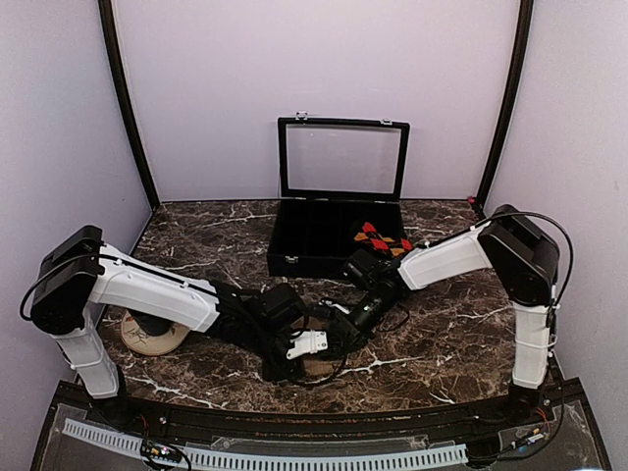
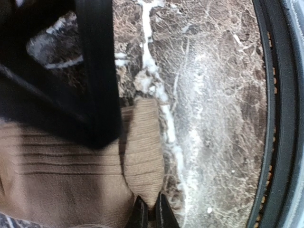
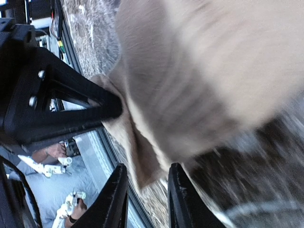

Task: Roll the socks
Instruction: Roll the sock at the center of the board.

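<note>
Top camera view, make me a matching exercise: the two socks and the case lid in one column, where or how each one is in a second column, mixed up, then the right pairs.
Things:
1. tan sock
2. argyle sock
3. case lid

Place or state:
A. standing raised, open
B. lying towards the front of the marble table
C. inside the black case, at its right side

Pairs: 1-B, 2-C, 3-A
</note>
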Available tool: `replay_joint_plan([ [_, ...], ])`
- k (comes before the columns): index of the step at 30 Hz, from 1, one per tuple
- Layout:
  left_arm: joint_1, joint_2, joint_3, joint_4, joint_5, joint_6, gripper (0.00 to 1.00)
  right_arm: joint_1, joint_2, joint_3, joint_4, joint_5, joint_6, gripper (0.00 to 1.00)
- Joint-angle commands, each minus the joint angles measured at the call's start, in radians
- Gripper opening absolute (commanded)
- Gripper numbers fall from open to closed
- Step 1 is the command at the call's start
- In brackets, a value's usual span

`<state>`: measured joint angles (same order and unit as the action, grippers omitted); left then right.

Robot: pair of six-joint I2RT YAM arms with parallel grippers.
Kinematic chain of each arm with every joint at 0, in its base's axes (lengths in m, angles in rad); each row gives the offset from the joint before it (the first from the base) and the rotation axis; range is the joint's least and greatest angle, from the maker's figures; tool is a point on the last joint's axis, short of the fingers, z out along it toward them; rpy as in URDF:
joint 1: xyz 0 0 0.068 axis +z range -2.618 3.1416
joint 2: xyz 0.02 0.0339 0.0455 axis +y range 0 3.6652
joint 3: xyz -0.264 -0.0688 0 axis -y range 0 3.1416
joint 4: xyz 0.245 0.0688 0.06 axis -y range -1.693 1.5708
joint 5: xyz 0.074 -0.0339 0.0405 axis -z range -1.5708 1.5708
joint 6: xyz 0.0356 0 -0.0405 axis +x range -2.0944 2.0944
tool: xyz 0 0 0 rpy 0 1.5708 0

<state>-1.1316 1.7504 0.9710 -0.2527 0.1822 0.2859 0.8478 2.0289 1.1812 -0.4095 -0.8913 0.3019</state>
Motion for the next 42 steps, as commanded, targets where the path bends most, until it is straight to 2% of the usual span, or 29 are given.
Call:
replay_joint_plan([
  [1, 0.043, 0.038, 0.044, -0.166, 0.196, -0.055, 0.00, -0.035, -0.077, -0.082, 0.083, 0.024, 0.043, 0.28],
  [12, 0.168, 0.141, 0.127, -0.253, 0.485, -0.148, 0.00, -0.072, -0.204, -0.229, 0.220, 0.125, 0.069, 0.26],
  [22, 0.278, 0.244, 0.184, -0.279, 0.781, -0.234, 0.00, -0.051, -0.375, -0.410, 0.377, 0.320, 0.018, 0.23],
  [32, 0.363, 0.295, 0.189, -0.317, 0.952, -0.258, 0.00, 0.129, -0.471, -0.436, 0.430, 0.588, -0.141, 0.23],
  [36, 0.389, 0.302, 0.166, -0.301, 0.995, -0.271, 0.00, 0.196, -0.470, -0.406, 0.436, 0.683, -0.207, 0.23],
  [42, 0.395, 0.317, 0.125, -0.280, 1.030, -0.277, 0.00, 0.258, -0.424, -0.329, 0.402, 0.742, -0.287, 0.25],
])
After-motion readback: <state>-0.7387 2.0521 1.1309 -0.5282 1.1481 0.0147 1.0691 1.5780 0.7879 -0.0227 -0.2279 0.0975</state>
